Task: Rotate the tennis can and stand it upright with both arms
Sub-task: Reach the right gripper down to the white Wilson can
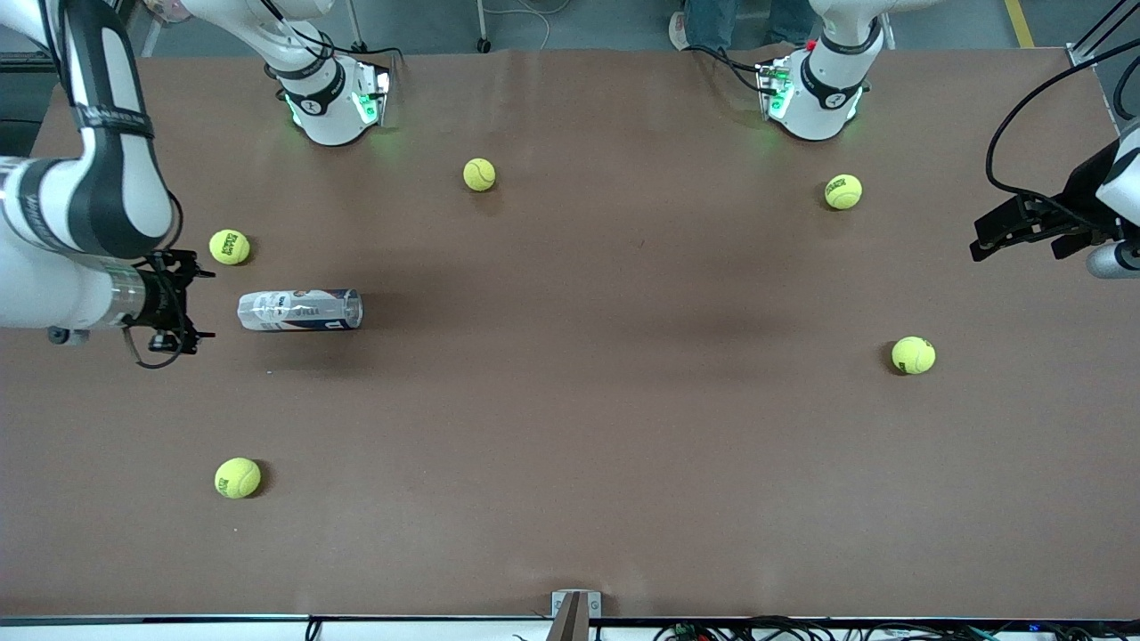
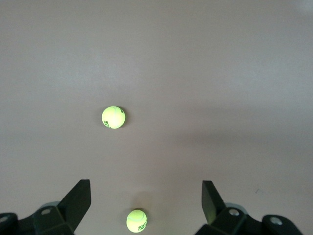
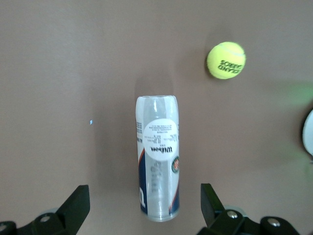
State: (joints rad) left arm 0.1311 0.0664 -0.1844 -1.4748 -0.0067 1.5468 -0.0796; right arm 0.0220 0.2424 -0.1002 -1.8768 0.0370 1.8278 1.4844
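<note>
The tennis can (image 1: 300,310) lies on its side on the brown table, toward the right arm's end. It is clear with a white and dark-blue label. My right gripper (image 1: 203,304) is open and empty, just off one end of the can and not touching it. In the right wrist view the can (image 3: 157,171) lies lengthwise, its near end between my right gripper's (image 3: 144,193) spread fingers. My left gripper (image 1: 989,236) is open and empty, up over the left arm's end of the table, away from the can. In the left wrist view it (image 2: 146,188) holds nothing.
Several yellow tennis balls lie loose on the table. One (image 1: 230,247) is beside the can and my right gripper and also shows in the right wrist view (image 3: 226,60). Others (image 1: 238,477) (image 1: 479,174) (image 1: 842,191) (image 1: 914,355) are scattered. Two balls (image 2: 113,117) (image 2: 136,221) show in the left wrist view.
</note>
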